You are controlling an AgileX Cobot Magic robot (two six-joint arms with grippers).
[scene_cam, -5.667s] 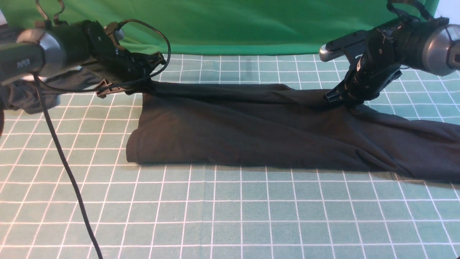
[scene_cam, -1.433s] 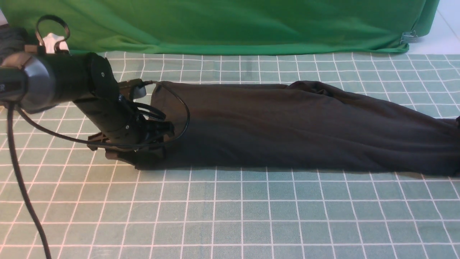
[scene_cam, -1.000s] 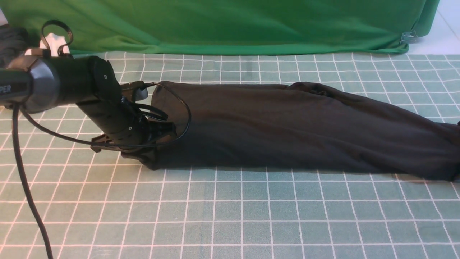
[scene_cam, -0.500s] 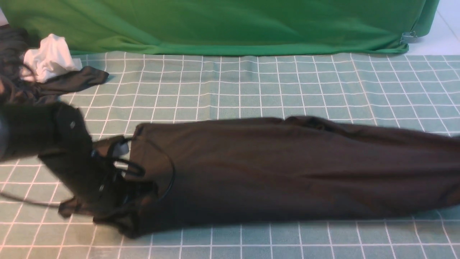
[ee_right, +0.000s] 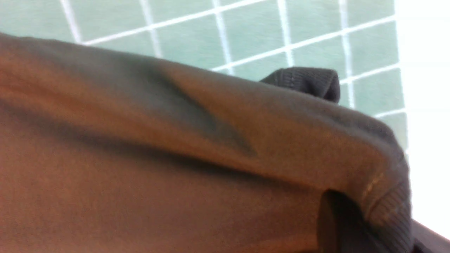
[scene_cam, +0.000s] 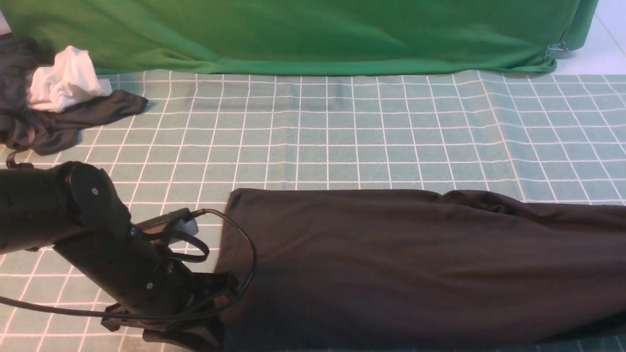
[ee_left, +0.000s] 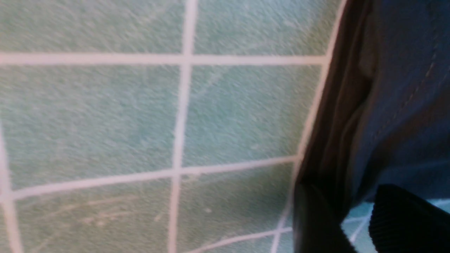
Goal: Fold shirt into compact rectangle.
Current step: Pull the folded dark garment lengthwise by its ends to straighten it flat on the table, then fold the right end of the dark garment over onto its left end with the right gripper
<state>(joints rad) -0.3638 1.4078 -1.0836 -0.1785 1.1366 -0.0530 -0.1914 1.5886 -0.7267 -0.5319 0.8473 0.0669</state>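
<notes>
Condition: the shirt is lying on the desk as one long dark band, running parallel to the green backdrop and well apart from it, on the side of the desk farthest from that backdrop. Its right end is running out of the front view. A dark grey garment with a white cloth is lying just in front of the backdrop's left end and is playing no part.

Left gripper: it is sitting at the band's left corner, the one farther from the backdrop. Its jaws are standing apart with bare desk showing between them, so it is reading as released, the shirt's edge lying just beside the fingers.

Right gripper: it is out of the front view. It is clenched, and ribbed shirt edge is bunching against its finger, so it is judged to be grasping the shirt.

Judgement: the lengthwise fold is looking done and the left corner is being set down; the crosswise folds are not yet made.

Recommendation: the corner should be lying flat before the left gripper is drawn off, away from the cloth and low. The cable is looping over the band's left end and could be dragging it. The far edge, nearest the backdrop, is rumpling towards the right and needs smoothing
</notes>
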